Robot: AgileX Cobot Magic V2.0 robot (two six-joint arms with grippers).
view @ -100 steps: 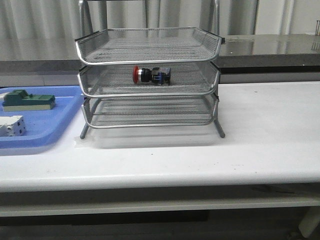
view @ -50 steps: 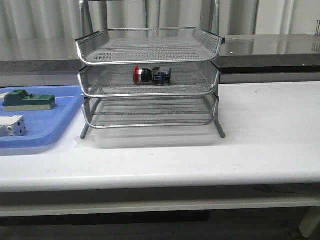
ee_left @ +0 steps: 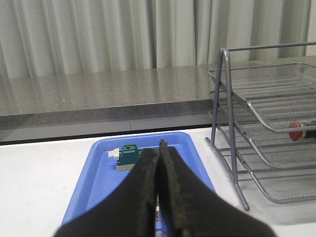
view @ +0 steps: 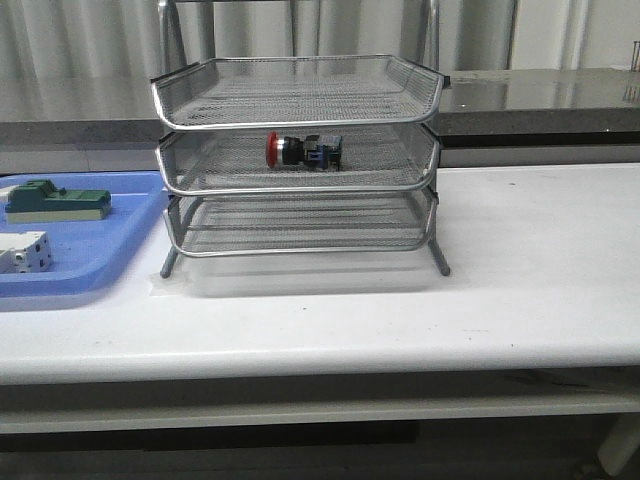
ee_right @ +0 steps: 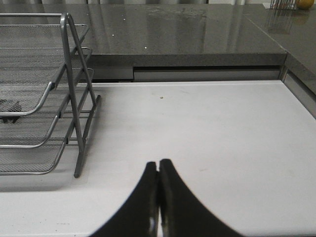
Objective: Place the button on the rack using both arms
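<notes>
The button (view: 303,150), red head pointing left with a black collar and blue rear block, lies on its side in the middle tray of the silver wire-mesh rack (view: 297,160). Its red head (ee_left: 295,131) also shows through the mesh in the left wrist view. Neither arm appears in the front view. My left gripper (ee_left: 159,148) is shut and empty, held above the blue tray, left of the rack (ee_left: 261,128). My right gripper (ee_right: 158,165) is shut and empty over bare white table, to the right of the rack (ee_right: 44,98).
A blue plastic tray (view: 100,265) sits left of the rack, holding a green block (view: 55,200) and a white boxy part (view: 22,250). A grey counter (view: 540,95) runs behind the white table (view: 540,260).
</notes>
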